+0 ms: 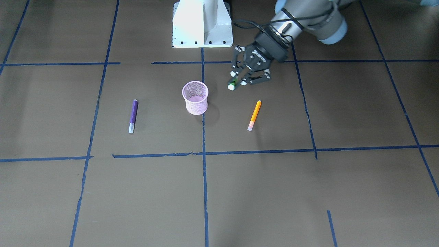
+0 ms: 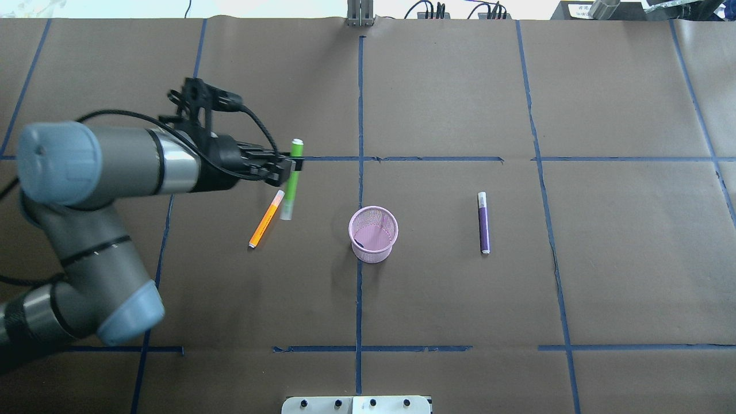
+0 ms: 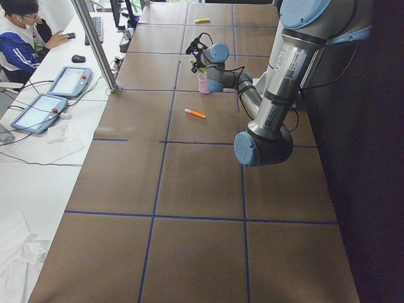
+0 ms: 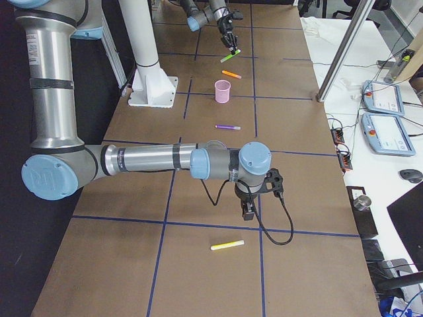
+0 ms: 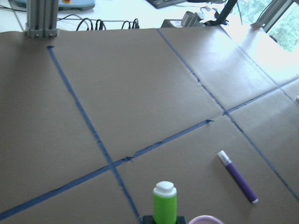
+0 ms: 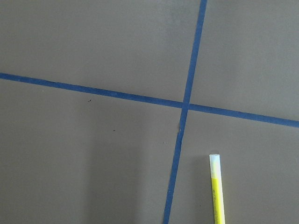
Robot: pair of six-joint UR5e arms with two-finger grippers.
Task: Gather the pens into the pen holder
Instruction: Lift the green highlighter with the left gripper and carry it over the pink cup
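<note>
Pens: the green pen, with a pale cap, is pinched mid-barrel in the closed left gripper, near the round pink wire-mesh pen holder. The orange pen lies on that side of the holder on the brown-paper bench, and the purple pen lies opposite. The right gripper stands open.
</note>
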